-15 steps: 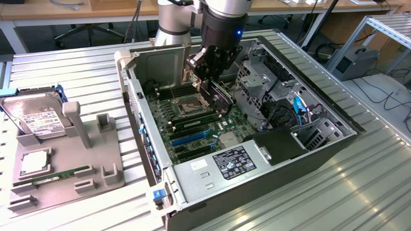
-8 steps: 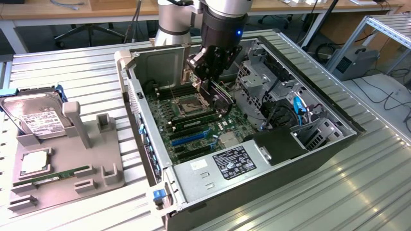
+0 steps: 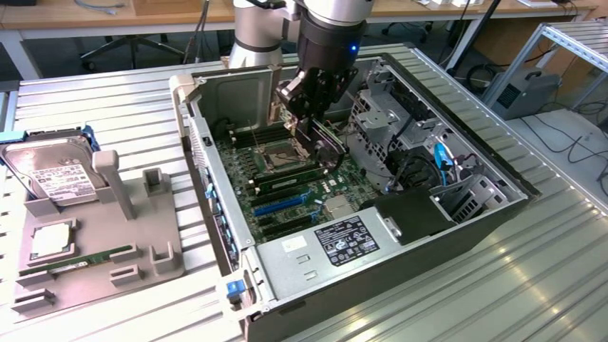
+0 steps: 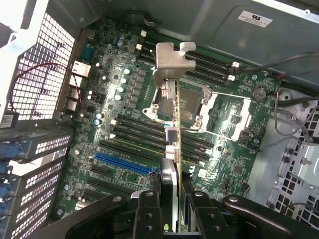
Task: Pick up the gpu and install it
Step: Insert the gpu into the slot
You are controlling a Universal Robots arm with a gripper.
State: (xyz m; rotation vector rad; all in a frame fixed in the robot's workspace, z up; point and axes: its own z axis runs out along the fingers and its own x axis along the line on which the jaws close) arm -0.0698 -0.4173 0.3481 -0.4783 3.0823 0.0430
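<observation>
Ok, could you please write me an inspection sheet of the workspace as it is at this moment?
Surface: ribbed metal table, carrying an open computer case.
Job's things: gpu held edge-on above the motherboard, metal bracket at its far end; not yet in a slot.
Clutter: grey tray at the exterior view's left, holding a hard drive and a memory stick.
Grippers: gripper shut on the gpu, inside the case.
Cables: blue cable inside the case; dark cables on the floor.
Surroundings: wooden desks behind the table.
</observation>
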